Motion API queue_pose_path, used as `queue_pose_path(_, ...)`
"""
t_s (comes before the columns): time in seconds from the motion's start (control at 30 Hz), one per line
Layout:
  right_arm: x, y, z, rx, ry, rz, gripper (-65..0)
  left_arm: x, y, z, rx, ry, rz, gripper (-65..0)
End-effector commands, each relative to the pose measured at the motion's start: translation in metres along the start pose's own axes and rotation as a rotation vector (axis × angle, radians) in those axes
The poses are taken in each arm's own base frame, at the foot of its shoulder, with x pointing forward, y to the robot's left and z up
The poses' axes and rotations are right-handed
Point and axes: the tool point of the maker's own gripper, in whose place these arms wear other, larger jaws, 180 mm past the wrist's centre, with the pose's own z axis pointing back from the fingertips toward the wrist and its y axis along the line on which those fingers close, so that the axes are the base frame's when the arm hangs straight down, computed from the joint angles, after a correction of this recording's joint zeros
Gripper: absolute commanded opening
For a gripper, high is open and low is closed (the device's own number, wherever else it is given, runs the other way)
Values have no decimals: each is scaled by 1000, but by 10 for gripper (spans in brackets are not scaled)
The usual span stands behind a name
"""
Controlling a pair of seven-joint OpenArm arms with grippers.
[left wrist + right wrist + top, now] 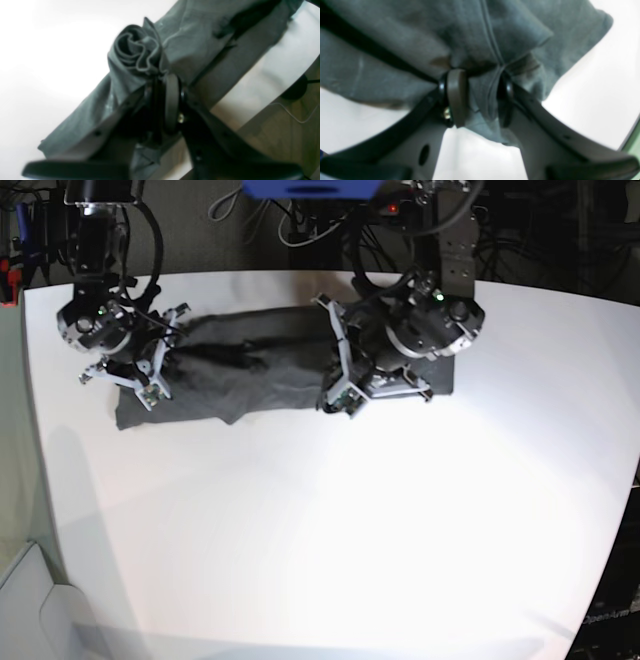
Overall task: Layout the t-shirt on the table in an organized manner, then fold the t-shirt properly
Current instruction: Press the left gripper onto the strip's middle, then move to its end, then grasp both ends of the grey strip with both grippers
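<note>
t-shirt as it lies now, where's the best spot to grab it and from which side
Grip the t-shirt at its two short ends, coming down from above. It lies as a long narrow band across the far part of the table, so end grips probably keep it taut. The right gripper already pinches a thick bunch of cloth at one end; the left gripper pinches a rolled fold further along.

t-shirt (250, 370) flat on table (330, 530)

No readable text, labels, brands or numbers in any view

soft matt cloth t-shirt (260, 365), smooth matt white table (330, 520)
</note>
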Motion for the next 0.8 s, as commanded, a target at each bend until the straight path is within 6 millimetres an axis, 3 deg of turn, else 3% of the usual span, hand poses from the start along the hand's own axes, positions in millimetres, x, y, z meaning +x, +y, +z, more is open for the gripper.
queue_pose_path(0.0, -26, 9, -4, 24, 108, 23, -432, 14, 0, 4, 3, -56, 9, -508)
queue_pose_path(0.07, -26, 9, -4, 23, 109, 24, -432, 16, -1, 4, 0, -62, 5, -356)
queue_pose_path(0.13, -26, 8, -4, 22, 109, 25, -432, 18, -4, 4, -14, -72, 5, -248)
queue_pose_path(0.3, -26, 8, -4, 22, 109, 25, -432, 47, -22, 11, -144, -223, 86, -230)
queue_pose_path(0.37, -26, 8, -4, 22, 109, 25, -432, 64, -21, 20, -184, -295, 90, -230)
queue_pose_path(0.43, -25, 7, -3, 19, 106, 26, -432, 62, -7, 27, -180, -316, 101, -230)
queue_pose_path(0.53, -24, 4, -2, 11, 107, 24, -430, 40, 36, 37, -73, -288, 165, -230)
queue_pose_path(0.63, -12, -5, 4, -18, 76, 32, -429, 0, 86, 54, 70, -233, 251, -230)
queue_pose_path(0.77, 3, -18, 20, -74, 38, 61, -410, -58, 113, 60, 134, -118, 334, -230)
